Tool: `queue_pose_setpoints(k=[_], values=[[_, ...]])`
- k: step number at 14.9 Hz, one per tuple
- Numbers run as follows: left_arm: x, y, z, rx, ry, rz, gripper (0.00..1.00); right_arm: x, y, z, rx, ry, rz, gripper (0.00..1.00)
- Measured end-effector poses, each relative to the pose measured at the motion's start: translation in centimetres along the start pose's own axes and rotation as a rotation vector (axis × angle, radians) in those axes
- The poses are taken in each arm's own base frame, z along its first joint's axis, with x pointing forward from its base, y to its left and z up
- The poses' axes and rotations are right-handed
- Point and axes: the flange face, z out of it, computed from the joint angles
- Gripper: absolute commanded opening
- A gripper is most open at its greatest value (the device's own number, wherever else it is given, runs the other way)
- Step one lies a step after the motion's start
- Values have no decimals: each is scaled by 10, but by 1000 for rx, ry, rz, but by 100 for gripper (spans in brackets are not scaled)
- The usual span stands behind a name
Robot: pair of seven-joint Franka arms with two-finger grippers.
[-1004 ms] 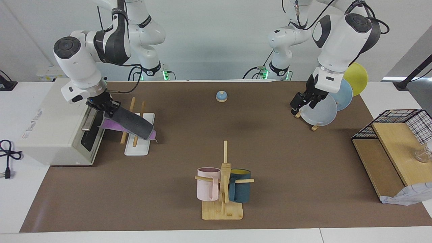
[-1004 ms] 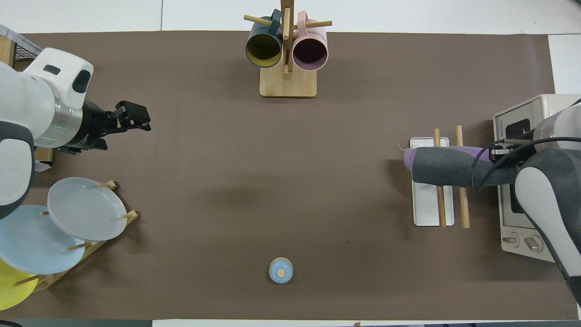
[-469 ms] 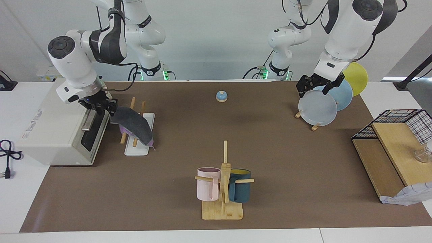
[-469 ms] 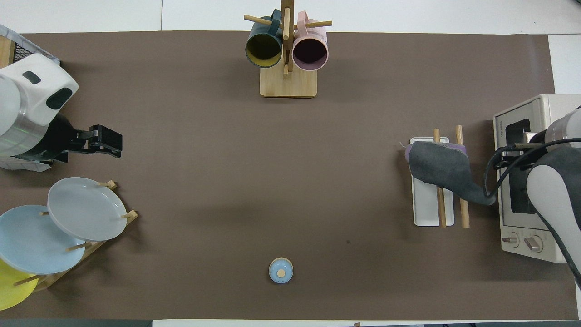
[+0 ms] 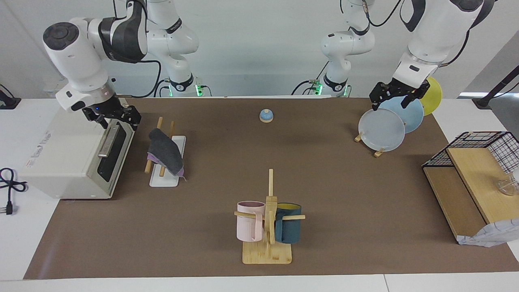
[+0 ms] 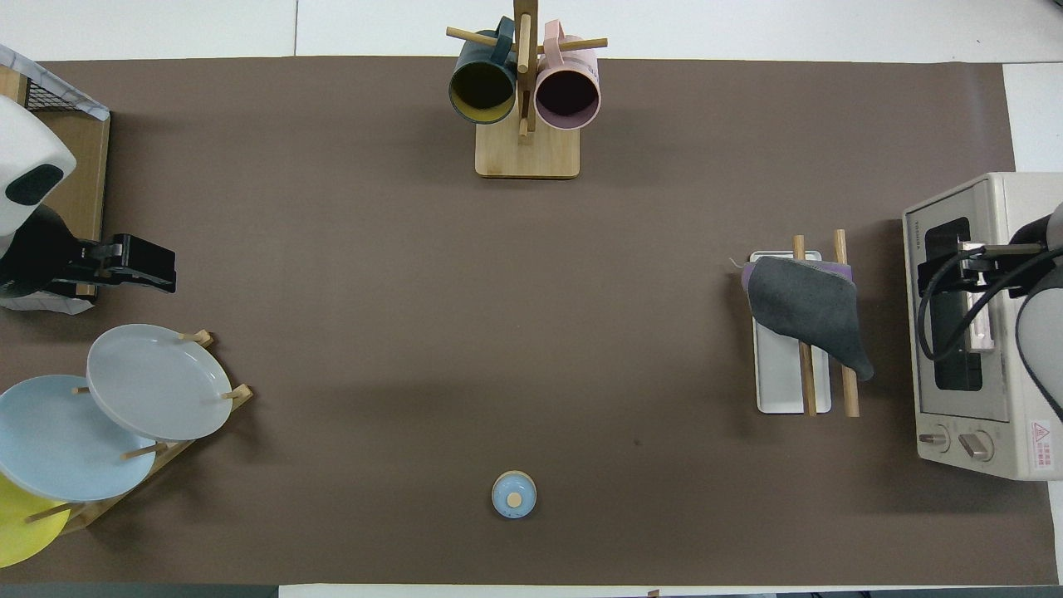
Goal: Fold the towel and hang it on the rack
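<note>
The towel point(image 5: 164, 152), dark grey face up with a purple edge showing, hangs folded over the two wooden rods of the rack point(image 5: 166, 178), toward the right arm's end of the table. It droops over the rack's white base point(image 6: 781, 390) in the overhead view, where the towel point(image 6: 805, 311) covers the rods' middle. My right gripper point(image 5: 114, 117) is open and empty, raised over the toaster oven beside the rack; it also shows in the overhead view point(image 6: 976, 266). My left gripper point(image 5: 399, 92) is open and empty, up over the plate stand; the overhead view shows the left gripper point(image 6: 141, 270) too.
A toaster oven point(image 5: 69, 162) stands right beside the rack. A mug tree point(image 5: 267, 219) with a pink and a teal mug stands mid-table, farther from the robots. A plate stand point(image 5: 383, 129), a blue bell point(image 5: 266, 116), a wire-and-wood shelf point(image 5: 478, 178) and a pale cloth point(image 5: 486, 237) are also here.
My right gripper let go of the towel, which now hangs on the rack, and rose back over the oven. My left gripper rose and drew back over the plates.
</note>
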Motion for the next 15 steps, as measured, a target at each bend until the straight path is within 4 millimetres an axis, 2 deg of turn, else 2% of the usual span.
queue_pose_setpoints(k=[4, 6, 9, 12, 15], values=[[3, -11, 1, -31, 0, -4, 100, -16, 0, -66, 31, -23, 6, 100], [5, -18, 1, -81, 5, -24, 100, -19, 1, -81, 35, -19, 8, 100], [7, -25, 2, -100, 10, -37, 100, -9, -8, -78, 33, -22, -6, 100], [7, -18, 2, -98, 8, -25, 100, 0, -22, -77, 29, -23, -30, 100], [7, -14, 2, -79, 9, -14, 100, 5, -21, -72, 28, -32, -28, 100]])
